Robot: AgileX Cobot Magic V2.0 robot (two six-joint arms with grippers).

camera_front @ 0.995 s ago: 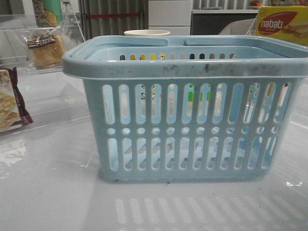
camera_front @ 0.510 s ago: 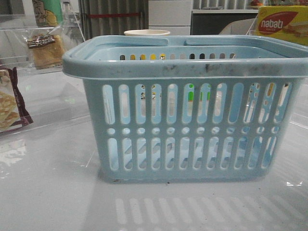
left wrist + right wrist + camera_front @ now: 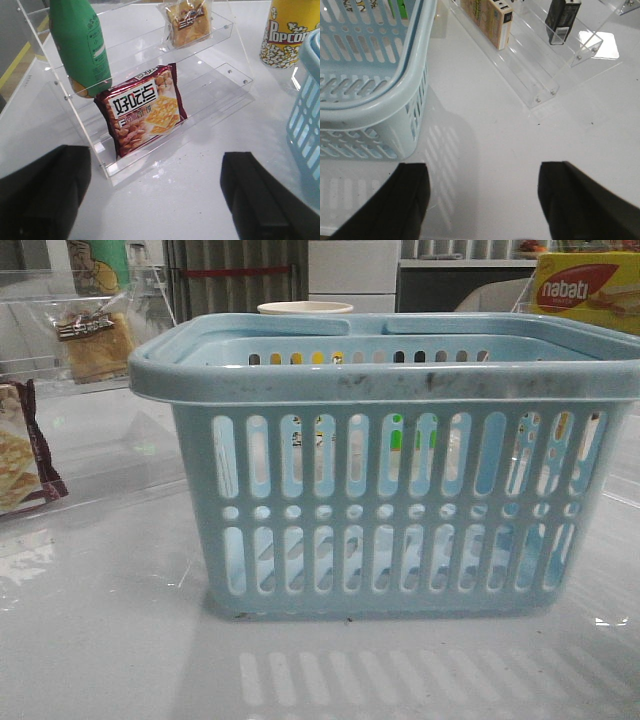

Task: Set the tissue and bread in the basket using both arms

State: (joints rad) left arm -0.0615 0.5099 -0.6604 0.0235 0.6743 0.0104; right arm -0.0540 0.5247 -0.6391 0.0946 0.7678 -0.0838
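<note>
The light-blue basket (image 3: 400, 510) stands in the middle of the table, and its rim shows in the right wrist view (image 3: 395, 95) and its side in the left wrist view (image 3: 306, 120). The bread (image 3: 95, 340) leans on the upper step of a clear acrylic shelf at the far left; it also shows in the left wrist view (image 3: 189, 22). The tissue (image 3: 562, 20), a dark packet, stands on another clear shelf to the right of the basket. My left gripper (image 3: 157, 192) is open and empty over bare table in front of the left shelf. My right gripper (image 3: 482, 200) is open and empty beside the basket's corner.
On the left shelf (image 3: 150, 165) stand a maroon cracker packet (image 3: 142, 112) and a green bottle (image 3: 80, 45). A popcorn can (image 3: 290, 30) stands behind the basket. A yellowish box (image 3: 490, 17) stands on the right shelf (image 3: 540, 95). A nabati box (image 3: 588, 288) is at the far right.
</note>
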